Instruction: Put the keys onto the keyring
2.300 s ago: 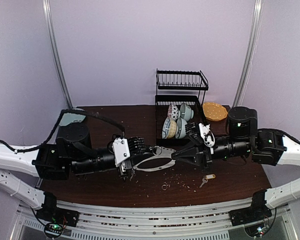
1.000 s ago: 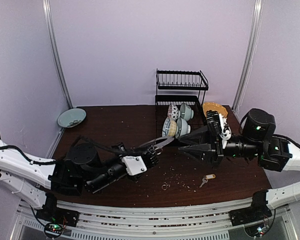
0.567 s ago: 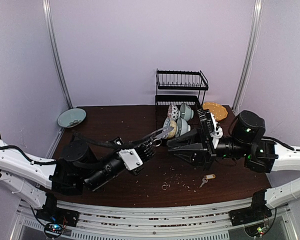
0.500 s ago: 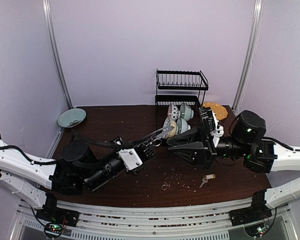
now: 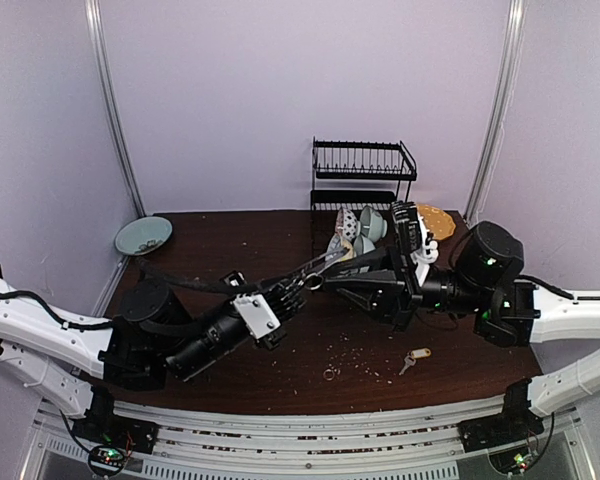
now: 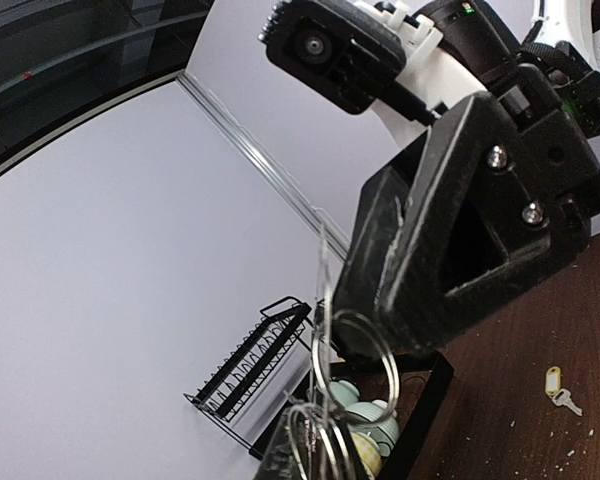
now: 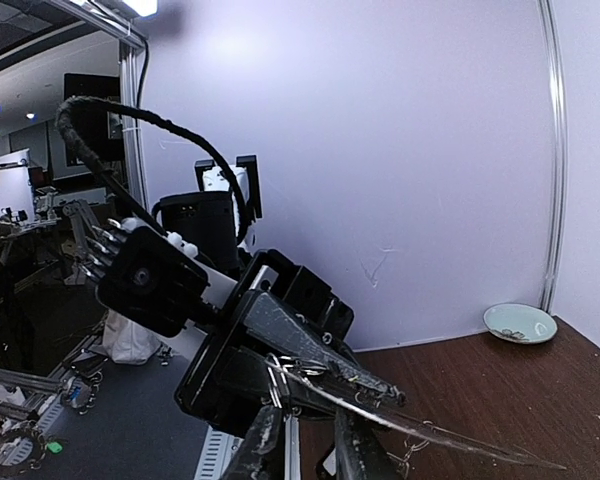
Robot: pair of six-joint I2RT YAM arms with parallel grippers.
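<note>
Overhead; opposed wrist close-ups sharing keyring point(image 5: 325, 265)

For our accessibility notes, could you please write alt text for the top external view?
Two robot arms meet above a dark table: the left hand holds the keyring raised, the right hand close beside it. The keys lie untouched on the table.

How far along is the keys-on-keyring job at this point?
Done: the large thin grey metal hoop keyring is lifted off the table, clamped in the left gripper. In hand: the right gripper is at its small dangling rings; grip unclear. Left: the silver key with yellow plastic tag lies on the table, unattached.
</note>
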